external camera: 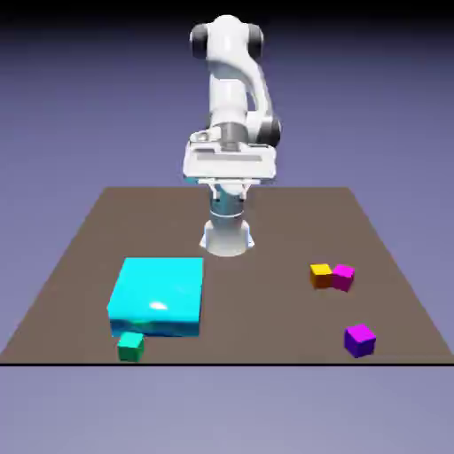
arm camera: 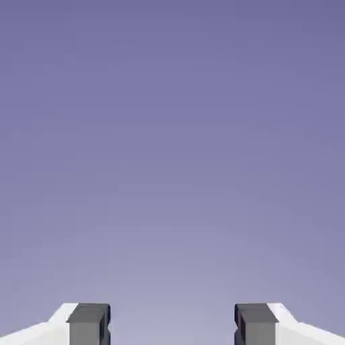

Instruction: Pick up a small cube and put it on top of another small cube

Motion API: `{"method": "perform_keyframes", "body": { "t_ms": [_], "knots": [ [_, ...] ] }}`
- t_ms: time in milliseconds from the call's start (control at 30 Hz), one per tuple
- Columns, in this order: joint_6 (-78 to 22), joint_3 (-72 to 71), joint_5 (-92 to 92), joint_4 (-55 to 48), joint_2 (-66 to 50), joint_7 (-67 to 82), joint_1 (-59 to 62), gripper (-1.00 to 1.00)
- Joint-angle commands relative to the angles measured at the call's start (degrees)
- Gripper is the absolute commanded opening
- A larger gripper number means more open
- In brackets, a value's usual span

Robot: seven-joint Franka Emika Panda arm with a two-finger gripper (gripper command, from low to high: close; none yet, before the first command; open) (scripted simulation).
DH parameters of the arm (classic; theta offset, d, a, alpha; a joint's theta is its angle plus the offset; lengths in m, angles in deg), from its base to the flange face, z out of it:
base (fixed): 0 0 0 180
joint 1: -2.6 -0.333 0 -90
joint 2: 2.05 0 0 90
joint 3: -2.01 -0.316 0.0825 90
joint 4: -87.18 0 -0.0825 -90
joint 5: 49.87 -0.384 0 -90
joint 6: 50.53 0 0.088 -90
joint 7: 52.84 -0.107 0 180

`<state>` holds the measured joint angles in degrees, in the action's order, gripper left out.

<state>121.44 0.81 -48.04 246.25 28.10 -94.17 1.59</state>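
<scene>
before the pick: pincer [arm camera: 172,325] wide open, empty

next, lower toward a cube, perhaps the green [external camera: 131,347] at seven o'clock.

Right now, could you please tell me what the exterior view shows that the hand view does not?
Only the exterior view shows the table, the cyan block, the green cube, the orange cube, the magenta cube, the purple cube and the arm.

Only the hand view shows the dark pads of the finger tips up close, wide apart with nothing between them.

Both show the hand and the blue-violet backdrop.
</scene>
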Motion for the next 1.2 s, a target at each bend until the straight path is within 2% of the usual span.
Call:
{"method": "perform_keyframes", "body": {
  "t_ms": [0,1100,1167],
  "knots": [
    [-1.69,-0.99,1.52,-1.61,-2.08,0.94,-0.27,0.00],
    [-57.44,-33.78,51.75,-54.60,-70.60,31.79,-9.08,0.00],
    [-57.68,-33.92,51.96,-54.83,-70.89,31.93,-9.12,0.00]
  ]
}}
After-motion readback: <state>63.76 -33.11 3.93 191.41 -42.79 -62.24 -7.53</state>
